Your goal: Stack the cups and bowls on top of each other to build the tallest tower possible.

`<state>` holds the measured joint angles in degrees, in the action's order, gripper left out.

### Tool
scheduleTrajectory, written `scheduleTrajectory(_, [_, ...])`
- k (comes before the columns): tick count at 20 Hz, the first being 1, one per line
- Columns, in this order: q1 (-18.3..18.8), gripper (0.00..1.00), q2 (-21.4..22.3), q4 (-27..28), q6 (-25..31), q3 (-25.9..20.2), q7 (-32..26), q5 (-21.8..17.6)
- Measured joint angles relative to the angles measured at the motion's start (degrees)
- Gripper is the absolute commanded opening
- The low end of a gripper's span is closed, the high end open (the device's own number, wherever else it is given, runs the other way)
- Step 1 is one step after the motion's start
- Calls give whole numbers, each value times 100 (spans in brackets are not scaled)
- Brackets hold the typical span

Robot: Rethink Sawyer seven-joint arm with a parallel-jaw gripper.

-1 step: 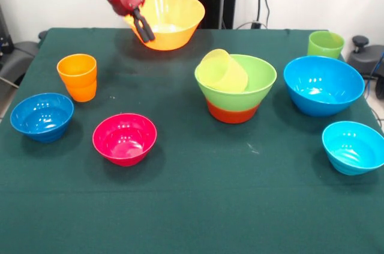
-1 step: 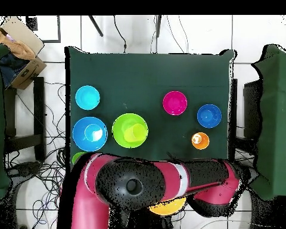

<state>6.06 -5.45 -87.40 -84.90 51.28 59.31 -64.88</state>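
Observation:
My gripper (image 1: 147, 36) is open by the near rim of the big yellow-orange bowl (image 1: 171, 20), which stands at the table's far edge; under the arm only a slice of that bowl (image 2: 167, 207) shows. The tower is the light green bowl (image 1: 249, 89) nested in the orange-red bowl (image 1: 233, 113), with the pale yellow cup (image 1: 222, 71) lying tilted inside. On the cloth stand the orange cup (image 1: 77, 77), the small dark blue bowl (image 1: 42, 116), the magenta bowl (image 1: 125, 139), the big blue bowl (image 1: 324, 84), the small cyan bowl (image 1: 353, 146) and the light green cup (image 1: 325, 44).
A dark green cloth covers the table (image 1: 192, 212). The red arm (image 2: 145, 185) spreads over the table's robot-side edge. Dark chairs flank the table, and a cardboard box (image 2: 20, 45) sits off one corner with cables on the floor.

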Motion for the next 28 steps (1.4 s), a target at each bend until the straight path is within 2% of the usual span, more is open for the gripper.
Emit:
scheduleTrajectory(6, [-105, 100, 450, -129, -103, -2, 706, -292])
scheduleTrajectory(9, [-311, 100, 706, -205, -101, -1, 1015, -392])
scheduleTrajectory(12, [-675, 100, 935, -293, -98, 59, 1354, -442])
scheduleTrajectory(14, [-1042, 100, 1049, -331, -50, 161, 1668, -518])
scheduleTrajectory(15, [-1439, 100, 1131, -349, 41, 274, 2067, -612])
scheduleTrajectory(18, [-1973, 100, 1197, -351, 185, 436, 2683, -731])
scheduleTrajectory(21, [-2850, 100, 1280, -352, 454, 693, 3922, -895])
scheduleTrajectory(26, [-3757, 100, 1281, -351, 753, 923, 5551, -1045])
scheduleTrajectory(27, [-4038, 100, 1278, -352, 812, 979, 6187, -1139])
scheduleTrajectory(28, [-4112, 100, 1278, -353, 813, 992, 6394, -1179])
